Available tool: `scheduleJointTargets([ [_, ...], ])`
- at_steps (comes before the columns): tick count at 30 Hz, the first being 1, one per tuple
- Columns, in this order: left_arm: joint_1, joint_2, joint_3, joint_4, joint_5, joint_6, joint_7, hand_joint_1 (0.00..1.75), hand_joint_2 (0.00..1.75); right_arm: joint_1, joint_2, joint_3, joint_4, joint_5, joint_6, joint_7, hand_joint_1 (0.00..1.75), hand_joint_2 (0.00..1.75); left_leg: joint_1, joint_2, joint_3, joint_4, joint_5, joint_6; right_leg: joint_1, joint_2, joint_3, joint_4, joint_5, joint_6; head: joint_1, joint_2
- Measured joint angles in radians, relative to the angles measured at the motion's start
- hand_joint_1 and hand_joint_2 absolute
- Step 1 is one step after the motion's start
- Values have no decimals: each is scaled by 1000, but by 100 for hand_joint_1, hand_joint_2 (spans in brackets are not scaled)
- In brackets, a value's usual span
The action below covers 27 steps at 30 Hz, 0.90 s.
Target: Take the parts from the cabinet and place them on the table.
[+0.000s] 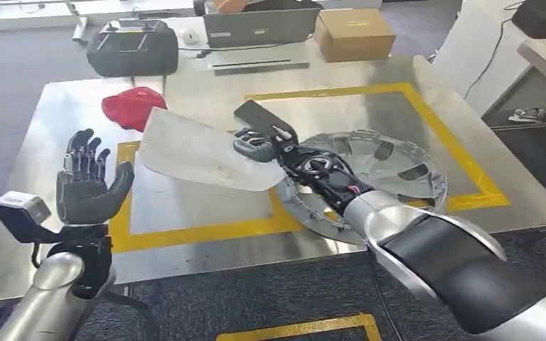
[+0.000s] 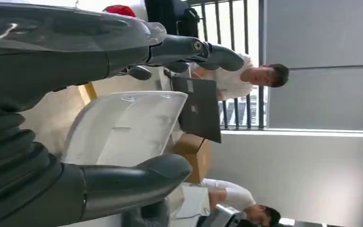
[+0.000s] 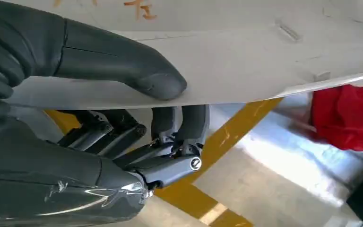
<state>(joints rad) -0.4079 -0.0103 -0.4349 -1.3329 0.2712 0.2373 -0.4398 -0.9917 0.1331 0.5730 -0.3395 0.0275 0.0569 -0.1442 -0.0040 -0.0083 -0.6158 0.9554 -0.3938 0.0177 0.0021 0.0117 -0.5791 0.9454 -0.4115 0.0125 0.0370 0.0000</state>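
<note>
My right hand [image 1: 264, 145] holds a white, translucent plastic panel [image 1: 197, 150] by its edge, just above the steel table [image 1: 64, 114]. In the right wrist view the thumb [image 3: 118, 64] presses on top of the panel [image 3: 264, 56] and the fingers [image 3: 179, 127] curl under it. A silver wheel cover [image 1: 391, 167] lies on the table under my right forearm. My left hand [image 1: 85, 181] is raised with fingers spread, holding nothing, to the left of the panel. From the left wrist the panel [image 2: 123, 127] shows between thumb and fingers, untouched.
A red cloth [image 1: 131, 106] lies at the table's left rear. A yellow tape rectangle [image 1: 405, 92] marks the tabletop. A laptop [image 1: 259, 28], a cardboard box [image 1: 355, 32] and a black bag [image 1: 131, 46] stand at the back. Two people [image 2: 260, 75] sit beyond the table.
</note>
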Motion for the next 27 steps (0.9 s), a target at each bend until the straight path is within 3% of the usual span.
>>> scheduleJointTargets([
  [17, -11, -8, -14, 26, 2, 4, -2, 0, 175, 37, 0, 40, 22, 53, -42, 15, 175, 175, 0, 0, 0, 0, 0, 0, 0, 0, 0, 0, 0, 0, -2, 0],
  [27, -14, -12, -15, 34, 0, 5, -9, 0, 175, 62, 1, 73, 29, 114, -127, 30, 175, 175, 0, 0, 0, 0, 0, 0, 0, 0, 0, 0, 0, 0, -2, 0],
])
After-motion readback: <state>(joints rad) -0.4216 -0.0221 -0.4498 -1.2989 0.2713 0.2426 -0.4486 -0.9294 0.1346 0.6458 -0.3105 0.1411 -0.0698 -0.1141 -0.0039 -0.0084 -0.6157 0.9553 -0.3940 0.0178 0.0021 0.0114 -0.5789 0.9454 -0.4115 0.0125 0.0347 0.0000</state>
